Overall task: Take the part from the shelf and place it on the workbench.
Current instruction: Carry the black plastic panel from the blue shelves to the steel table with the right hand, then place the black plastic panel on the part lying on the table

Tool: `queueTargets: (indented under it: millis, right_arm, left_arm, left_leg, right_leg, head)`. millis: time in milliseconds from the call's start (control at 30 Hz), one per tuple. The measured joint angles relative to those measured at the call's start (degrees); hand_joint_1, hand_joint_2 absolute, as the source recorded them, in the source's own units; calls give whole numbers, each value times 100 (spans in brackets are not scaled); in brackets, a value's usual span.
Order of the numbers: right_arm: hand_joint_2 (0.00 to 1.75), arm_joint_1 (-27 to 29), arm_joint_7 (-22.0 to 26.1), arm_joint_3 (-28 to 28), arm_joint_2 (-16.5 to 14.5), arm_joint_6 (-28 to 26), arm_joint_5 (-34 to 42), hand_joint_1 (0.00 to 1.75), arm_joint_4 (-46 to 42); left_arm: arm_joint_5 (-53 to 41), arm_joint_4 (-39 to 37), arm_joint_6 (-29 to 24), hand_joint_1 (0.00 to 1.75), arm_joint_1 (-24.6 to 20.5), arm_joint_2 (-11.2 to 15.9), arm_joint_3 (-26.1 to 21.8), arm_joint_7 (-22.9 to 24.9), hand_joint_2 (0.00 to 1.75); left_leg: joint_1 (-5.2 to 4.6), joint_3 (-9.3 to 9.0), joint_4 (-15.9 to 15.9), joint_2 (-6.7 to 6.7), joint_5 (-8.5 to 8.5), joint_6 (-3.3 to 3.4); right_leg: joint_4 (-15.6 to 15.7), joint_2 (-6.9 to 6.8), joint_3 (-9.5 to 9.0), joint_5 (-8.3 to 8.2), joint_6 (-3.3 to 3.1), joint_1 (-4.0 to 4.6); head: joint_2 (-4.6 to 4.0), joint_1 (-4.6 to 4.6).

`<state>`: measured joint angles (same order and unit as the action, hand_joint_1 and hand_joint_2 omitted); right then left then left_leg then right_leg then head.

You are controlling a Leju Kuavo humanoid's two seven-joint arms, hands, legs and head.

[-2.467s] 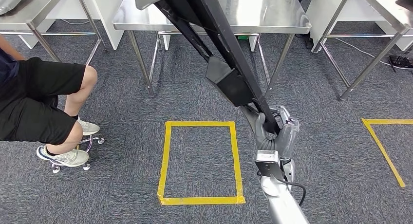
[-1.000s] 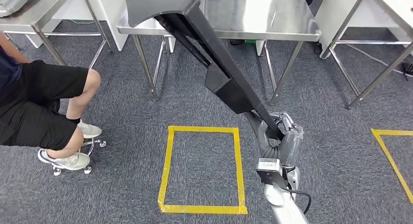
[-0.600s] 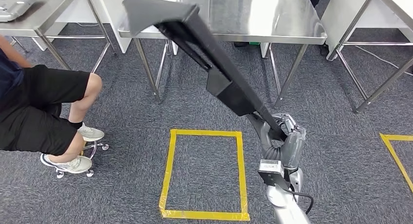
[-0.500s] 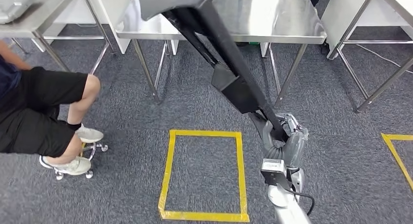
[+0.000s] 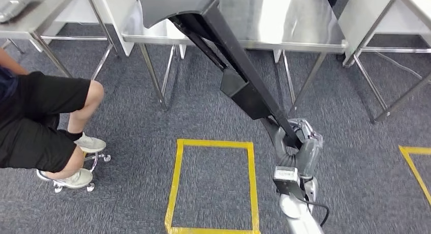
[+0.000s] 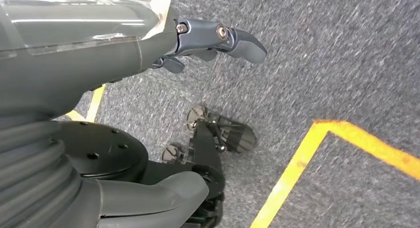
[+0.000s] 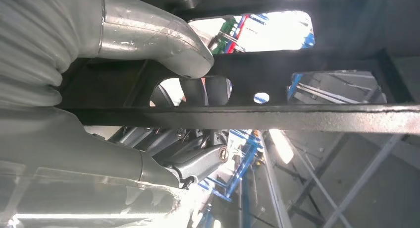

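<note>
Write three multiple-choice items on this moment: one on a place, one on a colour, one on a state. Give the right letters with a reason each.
1. Where is the upper end of the long black part?
A. over the steel workbench
B. flat on the carpet
C. on the seated person's lap

2. What colour is the tape rectangle on the carpet?
A. red
B. yellow
C. white

3. What is the right hand doing?
A. hanging with nothing in it
B. resting on the floor
C. gripping the part's lower end

Answers: 1 A, the head view shows the part slanting up from the hand until its broad top lies in front of the workbench top. 2 B, the tape lines are plainly yellow. 3 C, the fingers wrap the part's narrow end, and the right wrist view shows the thumb lying over a black bar.
</note>
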<state>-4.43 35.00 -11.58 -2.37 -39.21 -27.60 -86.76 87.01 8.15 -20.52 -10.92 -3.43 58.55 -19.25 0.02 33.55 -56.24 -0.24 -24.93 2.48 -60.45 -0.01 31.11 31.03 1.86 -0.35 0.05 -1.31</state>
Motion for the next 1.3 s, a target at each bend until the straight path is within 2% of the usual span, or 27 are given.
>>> queueTargets:
  millis: [67,100,133,167,200,233,267,300,333,467,533,600,633,667,700,767,800,833,933,1000,1033,1100,1133,1167,1200,1267,1300]
  right_arm:
    - [175,-8,-4,2,1,0,1,175,-3]
    - [175,2,-13,2,1,0,-1,175,-3]
    - [175,16,-26,2,1,0,-4,175,-3]
    - [175,24,-38,1,1,0,-8,175,-3]
    - [175,25,-48,1,2,0,-10,175,-4]
    - [175,23,-53,1,2,0,-11,175,-4]
    - [175,20,-53,1,2,0,-11,175,-3]
    - [175,19,-53,0,-1,0,-12,175,-4]
    - [175,19,-53,-2,-5,0,-14,175,-5]
    - [175,14,-70,2,-10,0,-18,175,-19]
    - [175,2,-92,3,-15,0,-19,175,-33]
    - [175,-8,-105,1,-16,0,-20,175,-36]
    - [175,-9,-112,-3,-16,0,-21,175,-35]
    - [175,-10,-120,-9,-16,0,-21,175,-35]
    - [175,-11,-126,-16,-16,0,-20,175,-34]
    - [175,-16,-138,-30,-16,0,-19,175,-34]
    - [175,-24,-139,-33,-16,0,-18,175,-34]
    - [175,-32,-140,-35,-16,0,-17,175,-34]
    - [175,-50,-140,-40,-19,0,-17,175,-37]
    - [175,-63,-140,-41,-19,0,-19,175,-43]
    - [175,-71,-140,-41,-18,0,-21,175,-46]
    - [175,-66,-150,-40,-13,0,-32,175,-46]
    - [175,-51,-158,-38,-9,0,-38,175,-46]
    - [175,-37,-166,-37,-5,0,-43,175,-46]
    - [175,-28,-169,-34,-1,0,-45,175,-47]
    - [175,-26,-171,-30,8,0,-47,175,-49]
    - [175,-27,-172,-28,10,0,-48,175,-52]
  left_arm:
    - [-3,1,0,0,-2,-7,2,5,175]
    - [-3,1,-1,0,0,-11,3,10,175]
    - [-2,1,-1,0,5,-16,3,16,175]
    - [-2,0,-2,0,9,-21,4,20,175]
    - [-2,1,-2,0,13,-25,4,25,175]
    - [-2,1,-2,0,15,-30,4,26,175]
    - [-2,1,-2,0,14,-32,4,28,175]
    - [-2,1,-2,0,11,-34,4,29,175]
    - [-2,0,-2,0,8,-34,4,30,175]
    - [9,0,-2,0,3,-34,4,21,175]
    - [14,0,-3,0,3,-35,3,7,175]
    - [17,0,-5,0,16,-38,3,2,175]
    - [20,0,-8,0,25,-38,3,3,175]
    - [21,0,-11,0,33,-38,3,3,175]
    - [22,0,-15,0,37,-38,3,4,175]
    - [22,-1,-20,0,39,-37,3,4,175]
    - [22,-2,-22,0,37,-35,3,4,175]
    - [22,-3,-24,0,34,-34,3,4,175]
    - [22,-6,-25,0,29,-33,3,7,175]
    - [19,-7,-10,0,30,-35,3,10,175]
    - [16,-7,-1,0,28,-37,3,11,175]
    - [8,-7,17,0,25,-44,6,11,175]
    - [3,-7,26,0,27,-46,9,11,175]
    - [-1,-7,33,0,30,-48,14,12,175]
    - [-3,-7,39,0,32,-49,21,13,175]
    - [-11,-7,46,0,33,-50,37,14,175]
    - [-17,-7,49,0,31,-50,44,16,175]
  left_leg:
    - [13,-79,38,0,-42,45]
    - [13,-107,37,-7,-73,53]
    - [14,-143,35,-17,-111,52]
    - [18,-191,32,-31,-153,43]
    - [26,-253,30,-46,-202,26]
    - [34,-320,24,-57,-256,1]
    - [25,-368,9,-68,-321,-34]
    - [18,-398,-6,-75,-382,-68]
    - [7,-413,-14,-78,-432,-101]
    - [38,-423,-94,-63,-576,-218]
    - [58,-164,-626,-36,-814,-272]
    - [64,349,-1447,-21,-1081,-306]
    - [66,572,-1716,-20,-1098,-312]
    - [67,703,-1781,-19,-993,-307]
    - [67,711,-1603,-19,-763,-290]
    - [59,481,-855,-15,-202,-229]
    - [43,338,-512,-10,-38,-196]
    - [23,249,-308,-5,26,-167]
    - [-10,180,-175,-6,-20,-96]
    - [9,95,-84,-10,-25,-28]
    - [23,44,-48,-8,-36,8]
    - [15,-18,-36,-5,-95,56]
    - [14,-52,-37,-11,-130,64]
    - [16,-96,-37,-21,-168,61]
    - [20,-156,-38,-35,-212,52]
    - [26,-289,-39,-58,-318,7]
    - [15,-337,-48,-66,-383,-25]
  right_leg:
    - [-749,3,450,215,-12,-9]
    - [-1115,4,710,280,2,-17]
    - [-1319,3,900,265,37,-32]
    - [-1301,2,981,150,92,-51]
    - [-1051,1,940,-56,160,-72]
    - [-636,-2,805,-313,230,-96]
    - [-239,-2,641,-515,267,-106]
    - [59,2,510,-644,258,-113]
    - [218,6,432,-688,216,-108]
    - [249,24,352,-583,-9,-102]
    - [257,23,278,-526,-107,-131]
    - [257,15,211,-458,-170,-121]
    - [257,16,172,-422,-181,-116]
    - [256,23,124,-382,-179,-111]
    - [257,32,64,-338,-170,-110]
    - [264,45,-54,-241,-138,-108]
    - [266,50,-96,-196,-111,-92]
    - [272,51,-118,-165,-81,-81]
    - [312,45,-138,-118,11,-70]
    - [127,32,-43,-32,47,-64]
    - [-151,27,112,64,46,-59]
    - [-984,25,609,298,32,-58]
    - [-1307,25,841,349,48,-60]
    - [-1445,24,988,308,87,-66]
    - [-1330,22,1006,156,145,-76]
    - [-539,8,749,-336,268,-107]
    - [-150,3,585,-523,278,-112]
  head:
    - [-1,8]
    - [-1,8]
    - [-1,8]
    - [-1,8]
    - [-1,8]
    - [-1,9]
    - [-1,12]
    - [0,12]
    - [0,12]
    - [0,5]
    - [0,-1]
    - [0,-3]
    - [0,-4]
    - [0,-3]
    - [0,-4]
    - [1,-1]
    - [1,0]
    - [0,0]
    - [1,-4]
    - [1,2]
    - [1,6]
    - [1,11]
    - [1,11]
    - [1,11]
    - [1,11]
    - [-1,14]
    - [-1,15]
